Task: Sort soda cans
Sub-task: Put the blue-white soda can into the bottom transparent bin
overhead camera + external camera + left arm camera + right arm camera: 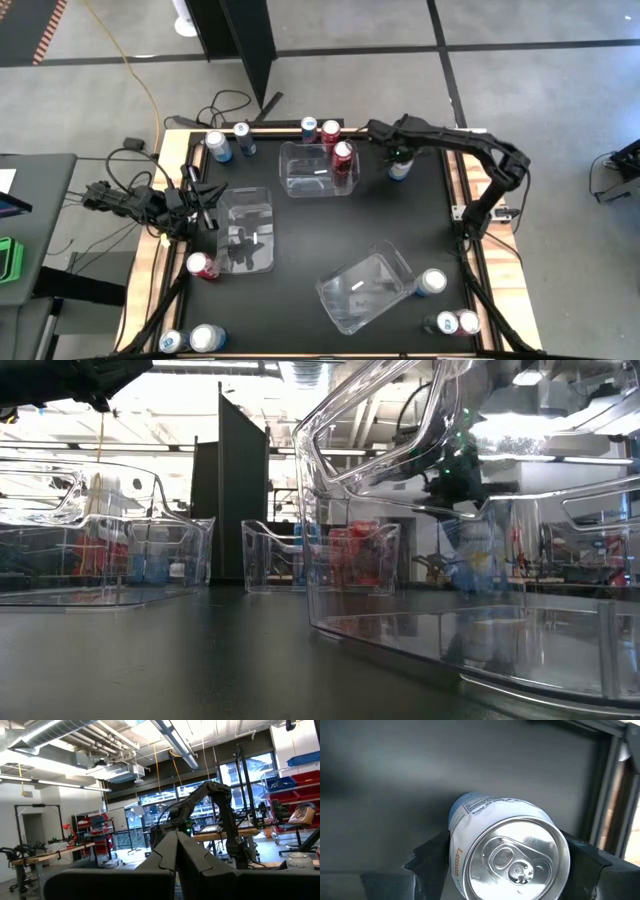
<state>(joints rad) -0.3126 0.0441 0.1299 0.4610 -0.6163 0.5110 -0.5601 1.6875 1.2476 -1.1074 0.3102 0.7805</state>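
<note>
- You have the right gripper (400,163) straddling a light blue and white can (507,851) near the far edge of the table, just right of the far bin (318,170); its fingers stand wide, one on each side of the can, and you cannot tell whether they press it.
- Your right wrist view looks down on that can's silver top with its pull tab, and on orange "Lemon" lettering along its white side; the high view shows none of this, only a small pale can under the gripper.
- The high view gives you the spread of the other soda cans: one red can (342,152) in the far bin, blue and red ones along the far edge, a red can (201,265) beside the left bin (247,230), and more at the near corners.
- Your low view shows the red cans only through clear bin walls.
- The left gripper (205,210) rests at the left bin's left rim with its fingers (176,855) pressed together, holding nothing; its wrist view sees mostly the room beyond the table.
</note>
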